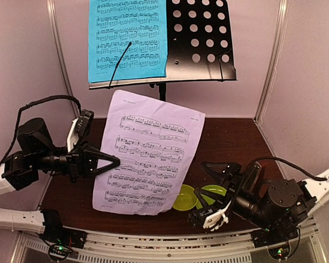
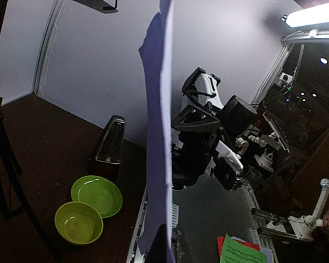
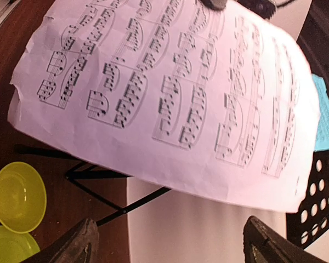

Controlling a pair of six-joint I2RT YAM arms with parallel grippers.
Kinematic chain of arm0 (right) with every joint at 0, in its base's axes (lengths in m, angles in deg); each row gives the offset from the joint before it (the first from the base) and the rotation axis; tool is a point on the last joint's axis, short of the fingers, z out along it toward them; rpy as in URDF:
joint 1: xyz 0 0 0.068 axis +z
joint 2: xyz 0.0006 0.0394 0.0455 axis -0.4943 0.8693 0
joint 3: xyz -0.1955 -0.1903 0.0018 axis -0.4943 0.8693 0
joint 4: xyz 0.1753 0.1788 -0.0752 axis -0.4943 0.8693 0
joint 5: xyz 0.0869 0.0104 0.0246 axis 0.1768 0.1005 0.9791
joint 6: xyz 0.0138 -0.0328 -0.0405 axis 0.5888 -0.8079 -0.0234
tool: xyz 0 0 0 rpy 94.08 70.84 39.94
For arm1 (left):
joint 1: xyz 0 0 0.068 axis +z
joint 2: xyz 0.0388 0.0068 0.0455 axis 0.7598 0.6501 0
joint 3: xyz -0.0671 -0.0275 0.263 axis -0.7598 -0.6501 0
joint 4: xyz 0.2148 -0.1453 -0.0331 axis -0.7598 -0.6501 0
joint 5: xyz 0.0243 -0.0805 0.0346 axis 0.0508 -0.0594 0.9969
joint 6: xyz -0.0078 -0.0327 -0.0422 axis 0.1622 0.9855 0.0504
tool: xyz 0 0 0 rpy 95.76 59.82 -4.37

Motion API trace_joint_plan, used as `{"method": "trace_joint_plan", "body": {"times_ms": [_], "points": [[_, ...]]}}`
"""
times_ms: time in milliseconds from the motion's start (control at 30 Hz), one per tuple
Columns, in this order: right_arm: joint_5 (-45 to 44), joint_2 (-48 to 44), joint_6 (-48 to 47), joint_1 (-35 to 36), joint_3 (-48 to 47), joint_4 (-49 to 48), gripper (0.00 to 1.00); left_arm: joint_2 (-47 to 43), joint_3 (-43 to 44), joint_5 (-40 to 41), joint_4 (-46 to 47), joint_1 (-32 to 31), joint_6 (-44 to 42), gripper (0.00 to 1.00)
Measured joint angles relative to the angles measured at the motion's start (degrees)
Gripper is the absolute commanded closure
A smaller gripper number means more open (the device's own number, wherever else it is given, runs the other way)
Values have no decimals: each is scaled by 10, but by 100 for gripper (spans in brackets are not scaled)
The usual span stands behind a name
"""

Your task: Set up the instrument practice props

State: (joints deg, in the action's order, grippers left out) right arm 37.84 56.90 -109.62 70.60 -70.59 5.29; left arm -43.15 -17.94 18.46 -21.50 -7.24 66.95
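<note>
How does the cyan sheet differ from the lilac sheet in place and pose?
The cyan sheet rests on the music stand, on its left half; the lilac sheet is held in the air above the table by the left end effector. A thin black wire crosses the cyan sheet; none crosses the lilac sheet. Both carry printed music.

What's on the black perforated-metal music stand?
A cyan sheet of printed music covers the left half of the black perforated-metal music stand, a thin black wire across it. Right half bare. Anything beneath the sheet is hidden.
</note>
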Motion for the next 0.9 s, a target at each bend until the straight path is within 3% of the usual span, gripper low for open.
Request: {"method": "trace_joint_plan", "body": {"times_ms": [200, 367, 733, 833, 900], "points": [[45, -56, 276, -83, -22, 122, 7, 12, 52, 35, -97, -13, -108, 100], [140, -106, 460, -136, -23, 166, 1, 54, 126, 74, -159, -67, -207, 100], [339, -165, 692, -188, 7, 126, 0, 119, 198, 136, -224, -137, -343, 100], [367, -165, 730, -198, 9, 107, 9, 119, 198, 140, -224, -140, -356, 100], [383, -165, 749, -202, 9, 87, 25, 119, 199, 146, -223, -142, -360, 100]]}}
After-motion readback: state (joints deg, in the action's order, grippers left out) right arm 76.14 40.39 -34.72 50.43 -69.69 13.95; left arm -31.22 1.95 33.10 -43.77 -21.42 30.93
